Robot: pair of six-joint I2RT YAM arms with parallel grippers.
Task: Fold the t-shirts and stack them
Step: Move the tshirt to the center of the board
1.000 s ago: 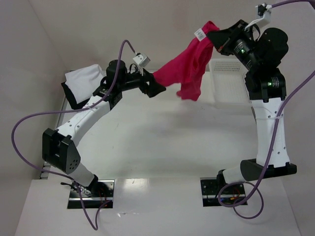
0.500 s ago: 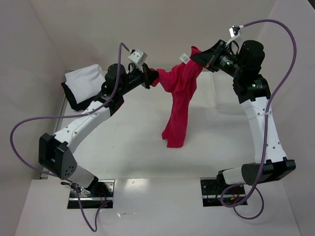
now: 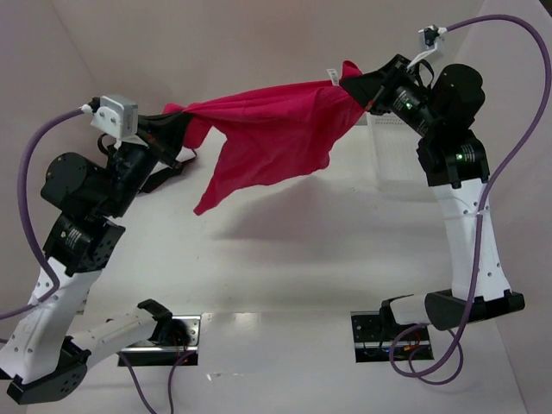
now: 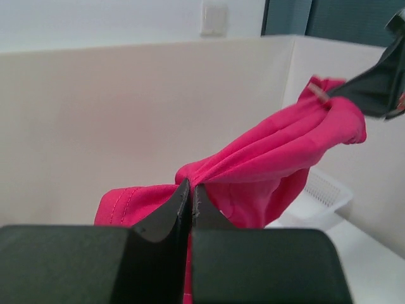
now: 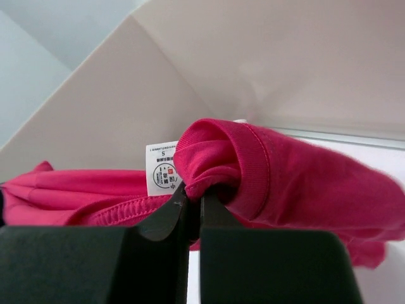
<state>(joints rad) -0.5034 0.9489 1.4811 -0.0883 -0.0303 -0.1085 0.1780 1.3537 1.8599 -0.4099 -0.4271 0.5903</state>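
I've got left gripper [image 4: 190, 190] at 10 o'clock and right gripper [image 5: 190, 193] at 1 o'clock, both pinched shut on the red t-shirt [image 3: 276, 129]. It's light and limp and sags between them; I'd grip seams, not mid-panel.

Left gripper [image 4: 191, 191], open 1 s ago, has clamped onto the bright crimson red cloth t-shirt [image 3: 276, 138]. Left arm pulled back leftward. Shirt, previously hanging from right gripper [image 3: 355, 86], now spans both.

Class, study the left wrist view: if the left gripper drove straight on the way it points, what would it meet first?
The red t-shirt: the left gripper is shut on a bunch of it, and the cloth stretches ahead. Beyond that, probably the white wall, though depth is unclear.
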